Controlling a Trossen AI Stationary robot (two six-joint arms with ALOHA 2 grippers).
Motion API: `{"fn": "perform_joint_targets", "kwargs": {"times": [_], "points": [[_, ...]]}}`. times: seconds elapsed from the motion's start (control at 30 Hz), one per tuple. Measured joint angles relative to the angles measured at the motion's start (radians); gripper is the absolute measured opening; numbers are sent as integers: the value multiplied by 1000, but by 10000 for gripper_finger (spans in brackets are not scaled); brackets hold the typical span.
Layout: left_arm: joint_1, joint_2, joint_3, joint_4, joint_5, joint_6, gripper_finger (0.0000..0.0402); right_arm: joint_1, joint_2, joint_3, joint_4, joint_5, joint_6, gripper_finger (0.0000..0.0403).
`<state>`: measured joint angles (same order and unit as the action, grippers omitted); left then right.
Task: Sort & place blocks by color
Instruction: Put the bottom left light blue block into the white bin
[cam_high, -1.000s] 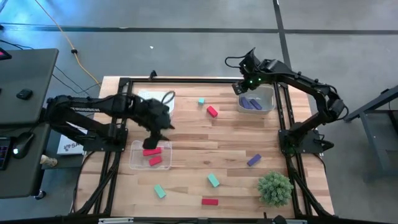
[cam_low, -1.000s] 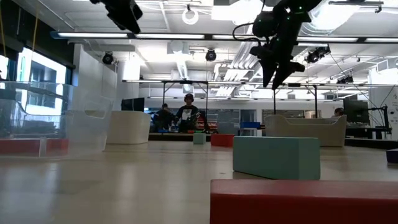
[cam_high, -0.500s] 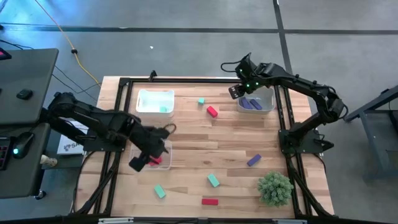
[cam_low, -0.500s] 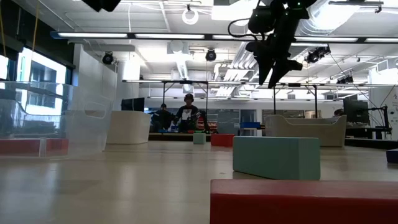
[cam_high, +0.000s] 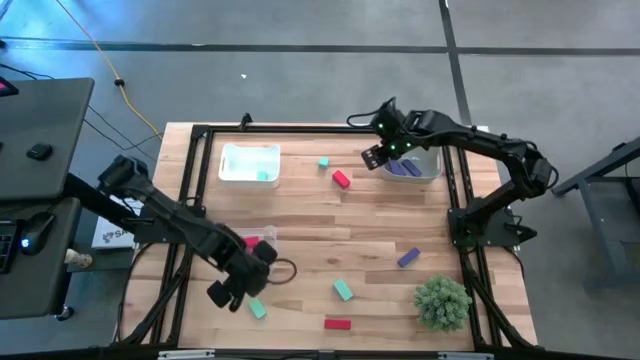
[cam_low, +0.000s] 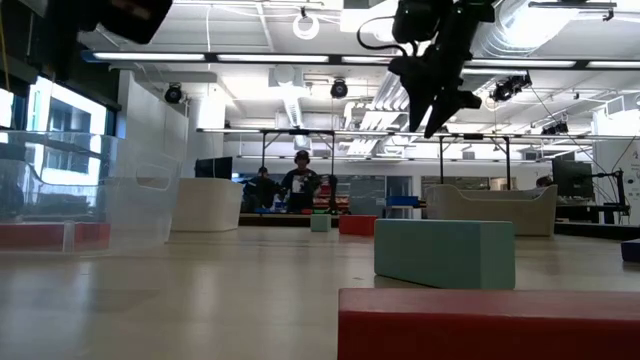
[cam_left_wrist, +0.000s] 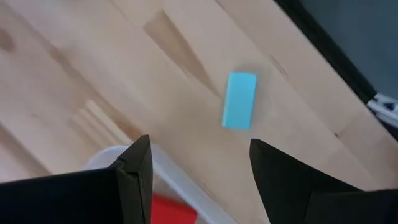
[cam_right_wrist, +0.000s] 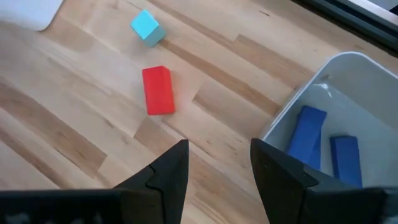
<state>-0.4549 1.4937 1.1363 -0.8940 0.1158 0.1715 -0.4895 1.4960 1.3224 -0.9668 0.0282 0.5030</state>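
Teal block (cam_left_wrist: 239, 109) lies flat on the wooden bench (cam_high: 330, 220) just ahead of our left hand (cam_left_wrist: 199, 180), whose fingers (cam_left_wrist: 137, 168) stand wide apart with nothing between them. In the high view that left hand (cam_high: 232, 292) hangs over the front left part of the bench, the teal block (cam_high: 257, 308) just beside it, and the clear tray with red blocks (cam_high: 252, 242) close behind it.

Right hand (cam_right_wrist: 214, 168) is also open and empty. Ahead of it we see a red block (cam_right_wrist: 157, 90) and, just beyond that, a small teal block (cam_right_wrist: 146, 27), the two apart. Close beside this hand sits a clear tray (cam_right_wrist: 348, 68) holding two purple blocks (cam_right_wrist: 308, 134). From above, the right hand (cam_high: 378, 152) hovers at that tray's edge.

Further blocks lie loose well away from both hands: teal (cam_high: 343, 290), red (cam_high: 337, 323), purple (cam_high: 408, 258).
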Motion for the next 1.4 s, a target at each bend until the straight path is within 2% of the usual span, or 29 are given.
{"fn": "perform_joint_targets", "kwargs": {"times": [0.4,0.7,1.03,1.4], "points": [[-97,149,0,64,-4,-89,181,47,0,0,0,28,21,161],[-143,241,0,112,-34,-90,181,48,1,0,-4,28,21,161],[-157,314,1,202,-38,-116,181,67,1,0,-28,32,21,161],[-156,352,-1,201,-37,-127,181,122,1,-2,-40,60,22,161]]}}
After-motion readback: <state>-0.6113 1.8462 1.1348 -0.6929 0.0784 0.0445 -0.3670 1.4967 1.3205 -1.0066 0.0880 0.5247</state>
